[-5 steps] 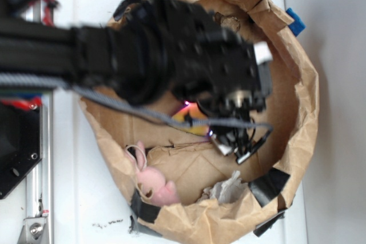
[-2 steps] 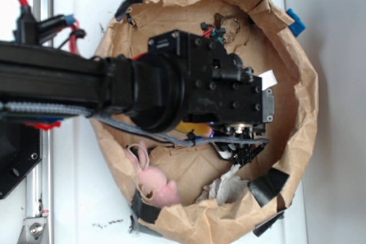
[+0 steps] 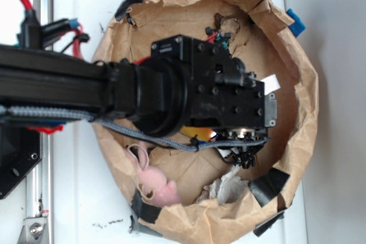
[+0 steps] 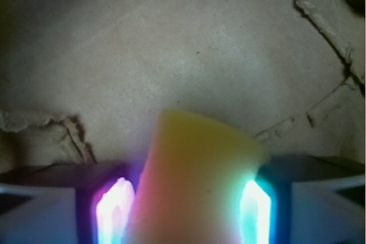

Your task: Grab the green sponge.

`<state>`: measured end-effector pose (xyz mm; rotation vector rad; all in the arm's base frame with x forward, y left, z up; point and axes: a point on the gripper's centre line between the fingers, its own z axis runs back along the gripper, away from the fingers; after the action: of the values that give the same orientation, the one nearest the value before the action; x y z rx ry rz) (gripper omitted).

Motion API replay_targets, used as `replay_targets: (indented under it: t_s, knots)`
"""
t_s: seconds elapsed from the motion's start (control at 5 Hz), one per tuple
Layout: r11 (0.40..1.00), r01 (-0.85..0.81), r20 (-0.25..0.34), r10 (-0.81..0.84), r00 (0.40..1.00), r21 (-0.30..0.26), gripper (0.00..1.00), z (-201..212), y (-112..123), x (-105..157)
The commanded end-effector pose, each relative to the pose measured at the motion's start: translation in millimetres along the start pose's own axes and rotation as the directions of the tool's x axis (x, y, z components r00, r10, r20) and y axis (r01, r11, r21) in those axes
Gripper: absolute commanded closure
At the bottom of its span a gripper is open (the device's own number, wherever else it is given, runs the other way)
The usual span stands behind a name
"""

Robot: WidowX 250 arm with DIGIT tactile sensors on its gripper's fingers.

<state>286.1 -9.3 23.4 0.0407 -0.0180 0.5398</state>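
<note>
The green sponge (image 4: 197,181), yellow soft foam, is being pinched across its flanks by the end effector (image 4: 186,207), over the paper bag (image 3: 300,84) floor; judged light, squashy, best gripped mid-body

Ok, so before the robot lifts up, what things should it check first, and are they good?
1. Sponge between the gripper fingers: ok, the yellow foam fills the gap in the wrist view.
2. Fingers touching the foam on both sides: ok, both glowing pads sit against it.
3. Grip tight enough to hold: cannot tell.
4. Pink bunny out of the way: ok, it lies apart, near the paper bag's rim.
5. White paper wad clear: ok, it sits beside the arm, not in the fingers.
6. Cable free of snags: cannot tell.
</note>
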Motion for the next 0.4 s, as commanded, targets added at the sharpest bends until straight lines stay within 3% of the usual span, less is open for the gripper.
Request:
replay_targets:
  t_s: [0.0,0.2]
  knots:
    - [0.997,0.073,0.026,-0.073,0.997,-0.019,1.00,15.6,-0.4,2.1]
    - [0.975,0.215,0.058,-0.212,0.975,-0.050,1.00,51.3,5.6,-0.7]
